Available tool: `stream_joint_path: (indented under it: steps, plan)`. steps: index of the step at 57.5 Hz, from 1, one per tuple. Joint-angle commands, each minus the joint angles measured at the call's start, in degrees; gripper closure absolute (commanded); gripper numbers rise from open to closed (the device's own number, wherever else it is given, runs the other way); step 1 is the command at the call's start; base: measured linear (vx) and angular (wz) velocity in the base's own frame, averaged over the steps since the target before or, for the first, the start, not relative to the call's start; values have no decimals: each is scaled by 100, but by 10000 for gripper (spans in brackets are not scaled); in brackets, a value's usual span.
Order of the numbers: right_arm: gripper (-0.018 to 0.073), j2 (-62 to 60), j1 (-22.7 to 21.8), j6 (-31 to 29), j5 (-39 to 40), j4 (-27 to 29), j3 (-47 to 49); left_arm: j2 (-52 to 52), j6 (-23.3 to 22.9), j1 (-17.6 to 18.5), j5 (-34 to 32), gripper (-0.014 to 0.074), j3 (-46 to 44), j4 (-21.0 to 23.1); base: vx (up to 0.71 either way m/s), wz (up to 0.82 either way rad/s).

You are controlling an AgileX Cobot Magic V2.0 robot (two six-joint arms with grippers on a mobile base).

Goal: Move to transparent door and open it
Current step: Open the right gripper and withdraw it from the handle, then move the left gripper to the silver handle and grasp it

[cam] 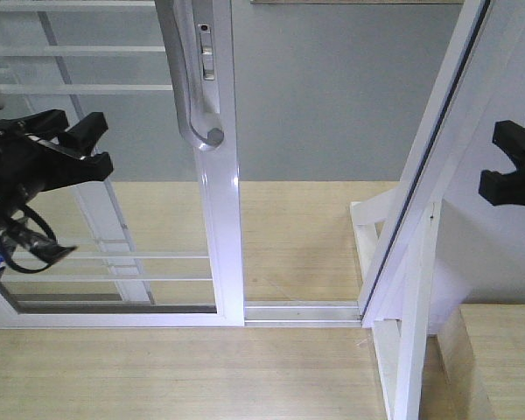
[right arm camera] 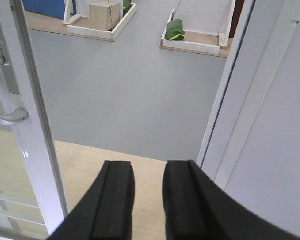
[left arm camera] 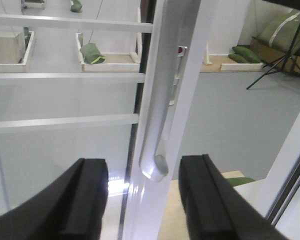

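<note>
The transparent door is a clear-glass panel with thin white bars and a white stile. Its curved hook-ended handle hangs on the stile. A gap shows between the stile and the right jamb. My left gripper is open, in front of the glass, left of the stile and about level with the hook end. In the left wrist view the handle and stile stand ahead between my open fingers. My right gripper is open and empty by the jamb. The right wrist view shows its fingers facing the gap, with the stile at left.
A white floor track runs across the gap. Light wooden flooring lies in front, with a wooden box at the bottom right. Beyond is grey floor with white-edged trays holding green bags and a tripod.
</note>
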State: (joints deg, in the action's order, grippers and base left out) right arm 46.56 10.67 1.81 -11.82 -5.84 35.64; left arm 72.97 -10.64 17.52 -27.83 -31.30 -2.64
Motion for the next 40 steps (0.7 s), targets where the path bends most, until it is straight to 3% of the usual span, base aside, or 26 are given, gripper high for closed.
stream_joint_path:
  steps: [1,12,29,34,40]
  plan:
    - [299,-326,-30,-32,375,-10,11,300,-32,186,-1265,110,-223,3,0,0]
    - [299,-494,-30,-32,313,-10,-23,1167,-27,423,-1399,106,-859,-122,0,0]
    - [299,-494,-30,-32,313,13,-23,2216,-27,423,-1198,106,-2404,-117,0,0]
    - [299,-494,-30,-32,313,120,-23,2328,155,418,-1198,107,-2730,77,0,0]
    - [299,-494,-30,-32,308,186,-23,2449,784,418,-1198,107,-3074,619,0,0]
